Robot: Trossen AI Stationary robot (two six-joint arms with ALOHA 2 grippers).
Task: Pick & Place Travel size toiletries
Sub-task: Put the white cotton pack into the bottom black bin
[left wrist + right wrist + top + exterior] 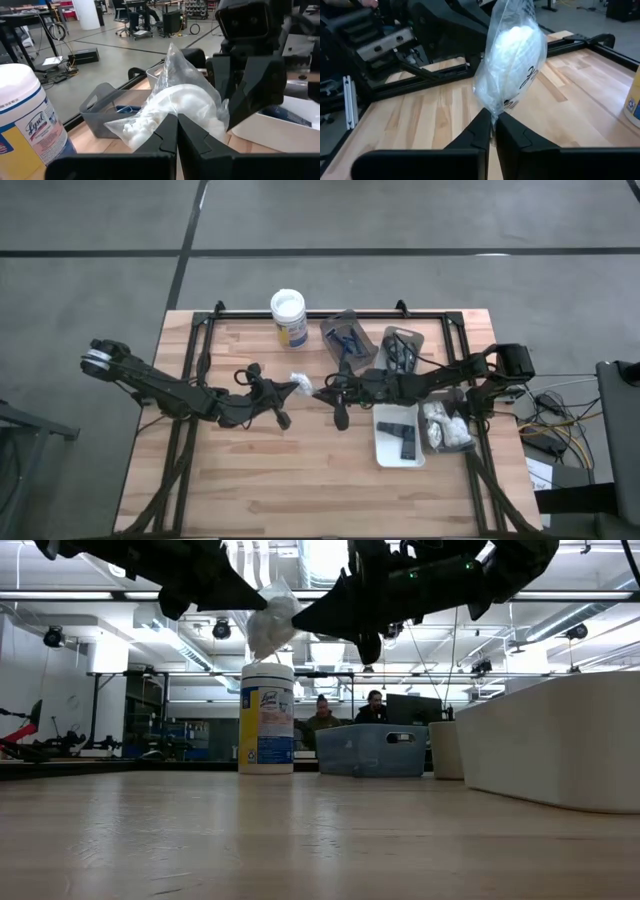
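A white lumpy packet in a clear bag (301,385) hangs in the air over the table's middle, between both grippers. My left gripper (287,391) comes from the left and is shut on it. My right gripper (322,391) comes from the right and is also shut on it. In the low view the packet (270,622) is well above the tabletop, in front of the tub. More white packets (448,428) lie in a grey tray, black tubes (403,436) in a white one. Blue razors (345,337) lie in a grey tray. My left gripper (177,131) pinches the packet between its two fingers at one lumpy end of the bag (165,111), coming level from the table's left. The packet is lifted clear of the table. My right gripper's fingers (250,92) stand at its other side. My right gripper (493,131) pinches a thin clear edge of the bag (494,111) between its two fingertips, coming level from the table's right. The white filling (516,47) bulges beyond the fingers. The packet is clear of the tabletop.
A white-lidded tub with a blue-yellow label (288,315) stands at the far edge. Two grey trays (405,350) sit right of it, a white tray and another grey one near the right edge. Bare wood (250,475) lies along the near side.
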